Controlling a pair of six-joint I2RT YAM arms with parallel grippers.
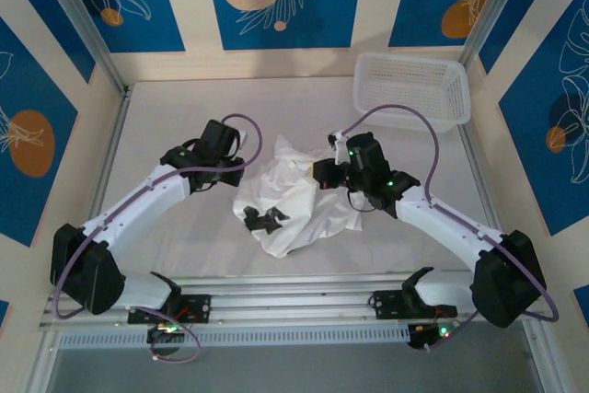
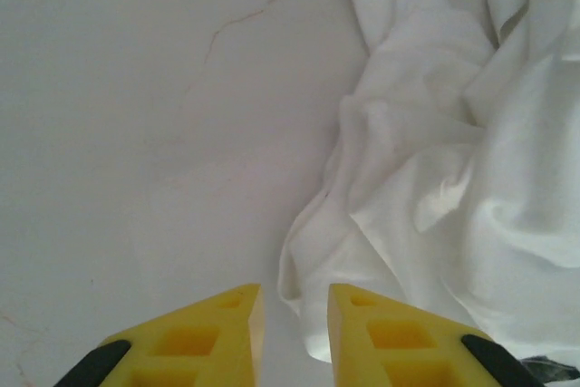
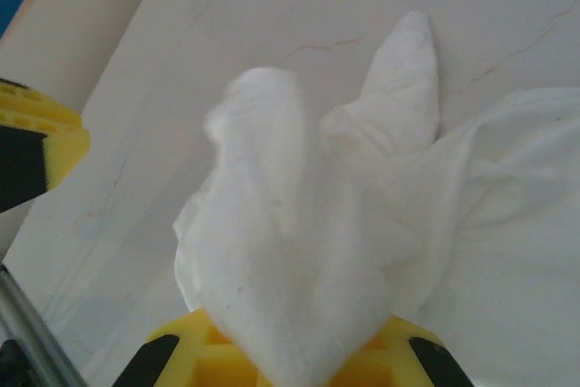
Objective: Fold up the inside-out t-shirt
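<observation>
One pinch mid-frame — our right gripper (image 1: 324, 173) clamps the inside-out t-shirt (image 1: 296, 206), our left gripper (image 2: 294, 304) narrowly parted beside it.

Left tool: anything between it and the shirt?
Nothing. In the left wrist view the shirt edge reaches right up to the left tool, beside its fingertips; the table next to it is bare.

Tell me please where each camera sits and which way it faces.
Top external: above and behind the arms, looking down at the table, t-shirt and mesh basket; both arms show.
Left wrist: on the left arm, facing down at the t-shirt's edge; the left gripper fingers show.
Right wrist: on the right arm, facing cloth gathered in the right gripper.
All three share the t-shirt and table.
</observation>
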